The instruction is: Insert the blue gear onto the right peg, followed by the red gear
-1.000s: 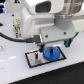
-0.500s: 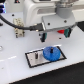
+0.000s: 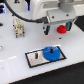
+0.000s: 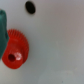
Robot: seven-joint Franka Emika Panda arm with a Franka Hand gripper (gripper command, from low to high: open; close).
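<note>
Half done, by the look of it.

On the white tabletop (image 3: 15,55), a light grey, black-rimmed rectangular plate (image 3: 33,58). Resting on the plate's end toward the exterior view's right, the flat, wide, bright blue disc of a gear (image 3: 51,53) with a raised hub at its centre; apparently seated over the right peg, though that pin is hidden under the disc and cannot be confirmed. Toward the plate's other end, a thin dark upright pin (image 3: 36,54), bare.

Above and behind the plate, well apart from it, the white and grey end of the Panda arm (image 3: 52,17), with the gripper (image 3: 61,27) mostly masked by its own housing. Just under that housing, the small, thick, bright red gear (image 3: 62,28), lifted clear of the table. In the wrist view, that red gear (image 4: 15,50) close up beside a dark green finger (image 4: 2,30), toothed rim and centre hole visible. Jaws probably clamped on the red gear, yet contact on both sides too blurred to settle: cannot tell for certain.

Left to do: carry the red gear over to the plate, line its hole up above the blue hub, lower it onto the same peg, release.
</note>
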